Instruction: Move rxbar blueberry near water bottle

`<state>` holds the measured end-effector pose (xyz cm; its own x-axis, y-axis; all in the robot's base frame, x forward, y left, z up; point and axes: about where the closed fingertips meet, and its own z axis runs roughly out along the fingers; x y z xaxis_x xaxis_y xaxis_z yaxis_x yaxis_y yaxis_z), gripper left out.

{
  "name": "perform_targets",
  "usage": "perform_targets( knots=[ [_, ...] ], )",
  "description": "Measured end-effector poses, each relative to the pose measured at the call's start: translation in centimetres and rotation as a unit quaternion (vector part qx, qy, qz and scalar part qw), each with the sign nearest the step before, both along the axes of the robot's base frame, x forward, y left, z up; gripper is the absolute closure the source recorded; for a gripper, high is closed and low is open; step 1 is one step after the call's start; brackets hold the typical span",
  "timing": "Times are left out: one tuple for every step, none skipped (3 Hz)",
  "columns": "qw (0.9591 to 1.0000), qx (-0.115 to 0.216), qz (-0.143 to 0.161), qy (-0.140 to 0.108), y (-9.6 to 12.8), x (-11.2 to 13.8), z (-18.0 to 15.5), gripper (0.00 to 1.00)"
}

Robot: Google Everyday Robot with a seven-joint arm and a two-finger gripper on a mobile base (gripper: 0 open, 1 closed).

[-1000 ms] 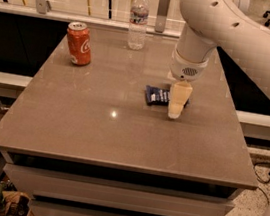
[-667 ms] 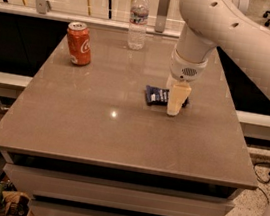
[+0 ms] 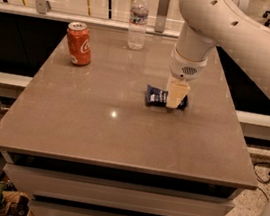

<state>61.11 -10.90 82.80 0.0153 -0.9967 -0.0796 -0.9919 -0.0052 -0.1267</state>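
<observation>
The rxbar blueberry (image 3: 155, 96), a flat dark blue bar with white lettering, lies on the brown table (image 3: 95, 134) right of centre. My gripper (image 3: 175, 102) points straight down over the bar's right end and hides part of that end. The water bottle (image 3: 138, 20), clear with a white cap and pale label, stands upright at the table's far edge, well behind the bar and a little to its left.
An orange-red soda can (image 3: 79, 44) stands upright at the far left of the table. A railing with posts (image 3: 164, 3) runs behind the far edge. The table's right edge is close to my arm (image 3: 228, 28).
My gripper has come down a little onto the bar's right end. The bar, bottle and can have not moved.
</observation>
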Motion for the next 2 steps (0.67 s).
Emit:
perform_targets(
  knots=[
    [1.0000, 0.000, 0.000, 0.000, 0.00, 0.00, 0.07, 1.00],
    [1.0000, 0.000, 0.000, 0.000, 0.00, 0.00, 0.07, 1.00]
  ],
)
